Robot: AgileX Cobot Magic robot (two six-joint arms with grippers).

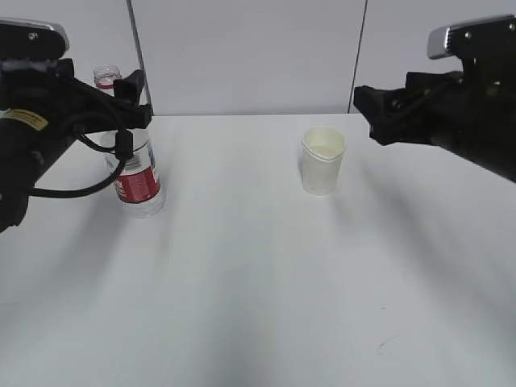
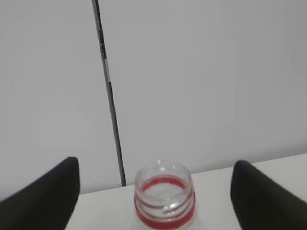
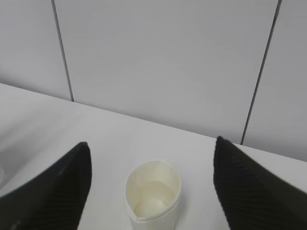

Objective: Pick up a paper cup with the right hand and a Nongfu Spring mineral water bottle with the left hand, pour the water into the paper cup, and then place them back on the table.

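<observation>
The capless water bottle (image 1: 135, 173), clear with a red-and-white label, stands upright on the white table (image 1: 258, 274) at the left. My left gripper (image 1: 121, 98) is open, with one finger on each side of the bottle's upper part and not touching it. In the left wrist view the red-ringed neck (image 2: 164, 201) sits between the spread fingers (image 2: 48, 196). The white paper cup (image 1: 323, 161) stands upright mid-table. My right gripper (image 1: 367, 113) is open, just right of the cup and above it. In the right wrist view the cup (image 3: 152, 196) lies between and beyond the fingers (image 3: 57, 191). I cannot make out the water level.
A pale panelled wall (image 1: 242, 56) with dark vertical seams rises behind the table's far edge. A small dark scuff mark (image 1: 385, 345) lies near the front right of the table. Bare tabletop stretches between the bottle and the cup.
</observation>
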